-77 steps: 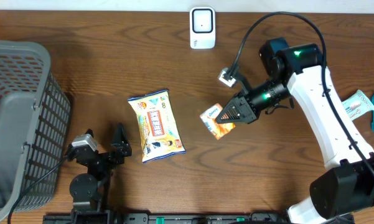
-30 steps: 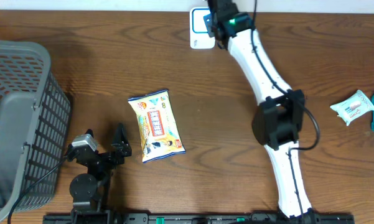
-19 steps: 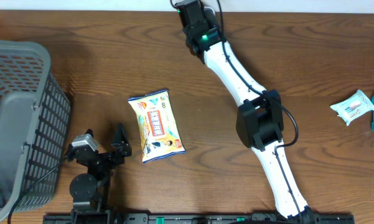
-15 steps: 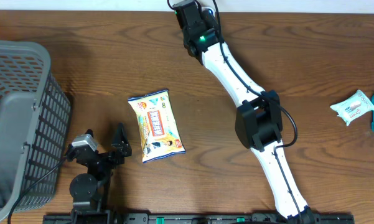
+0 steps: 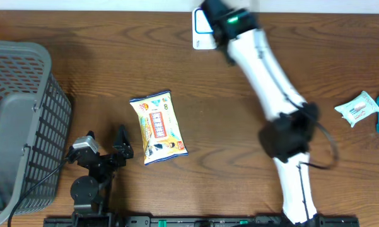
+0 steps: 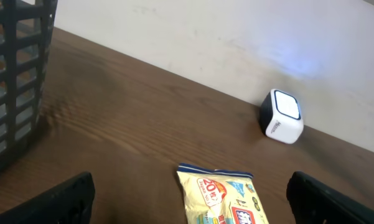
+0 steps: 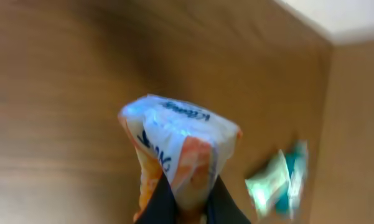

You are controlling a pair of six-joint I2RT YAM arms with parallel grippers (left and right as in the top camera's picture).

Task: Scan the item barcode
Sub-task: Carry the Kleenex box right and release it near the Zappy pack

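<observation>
Overhead: right arm (image 5: 265,69) stretched across the tabletop (image 5: 214,157) over the scanner (image 5: 200,36), its load hidden.
Right wrist: right gripper (image 7: 190,208) pinched shut on an orange-and-white packet (image 7: 174,143), blurred, held clear of the wood.
Left wrist: left gripper (image 6: 190,185) spread wide, empty, facing a yellow snack bag (image 6: 221,199) and the scanner.

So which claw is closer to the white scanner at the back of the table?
Right. The right claw, gripping a small packet, is by the scanner at the back edge; the left claw sits open at the front, beside the yellow snack bag.
</observation>
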